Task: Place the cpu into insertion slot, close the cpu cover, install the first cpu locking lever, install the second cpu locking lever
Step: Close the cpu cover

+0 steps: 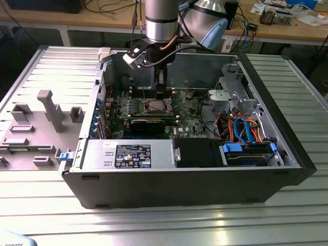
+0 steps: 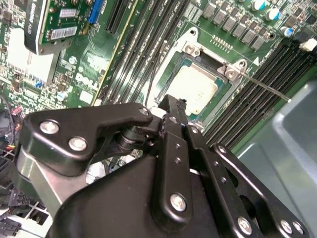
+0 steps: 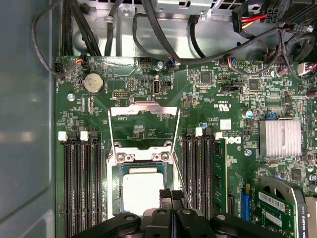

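The small square silver-topped cpu [image 3: 141, 191] sat socketed; the thin silver-frame cpu cover [image 3: 143, 105] stood open, wire levers [image 2: 267, 88] unlatched; the black claw [image 3: 171, 196] seemed pinched shut, empty.

The exterior view stands off the arm [image 1: 161, 20], raised and well back, looking down at a slant into the open computer case [image 1: 179, 187]; the case fills the middle of the frame, the arm enters at the upper middle, and the motherboard [image 1: 192, 120] lies small at the centre. The first wrist view looks almost straight down on that board from close by; the second wrist view sits nearer still and looks slantwise past the gripper [image 2: 171, 106]; both wrist views share the cpu [image 3: 142, 191] [image 2: 195, 89] in its socket, the memory slots [image 3: 81, 183] beside it, and the gripper's black links.
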{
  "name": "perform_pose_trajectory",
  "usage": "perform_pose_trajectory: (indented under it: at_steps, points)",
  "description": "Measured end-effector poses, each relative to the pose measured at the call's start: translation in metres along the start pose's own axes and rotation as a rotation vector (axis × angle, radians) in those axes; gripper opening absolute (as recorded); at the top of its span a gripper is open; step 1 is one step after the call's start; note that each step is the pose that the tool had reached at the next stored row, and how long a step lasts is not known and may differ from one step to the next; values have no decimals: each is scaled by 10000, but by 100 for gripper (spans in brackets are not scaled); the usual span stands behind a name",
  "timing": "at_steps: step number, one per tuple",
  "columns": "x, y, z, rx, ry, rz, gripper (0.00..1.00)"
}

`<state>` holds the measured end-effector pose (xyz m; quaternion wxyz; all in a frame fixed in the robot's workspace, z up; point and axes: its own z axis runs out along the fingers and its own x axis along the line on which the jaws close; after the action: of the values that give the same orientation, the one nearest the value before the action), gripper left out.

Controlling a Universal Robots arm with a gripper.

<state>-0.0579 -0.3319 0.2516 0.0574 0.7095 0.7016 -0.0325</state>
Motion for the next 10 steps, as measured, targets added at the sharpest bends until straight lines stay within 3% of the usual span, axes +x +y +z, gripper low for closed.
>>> perform_pose_trajectory:
  at_steps: [4, 10]
  points:
    - [0, 7, -11, 0, 0, 2, 11]
    - [-10, 9, -79, 0, -1, 1, 11]
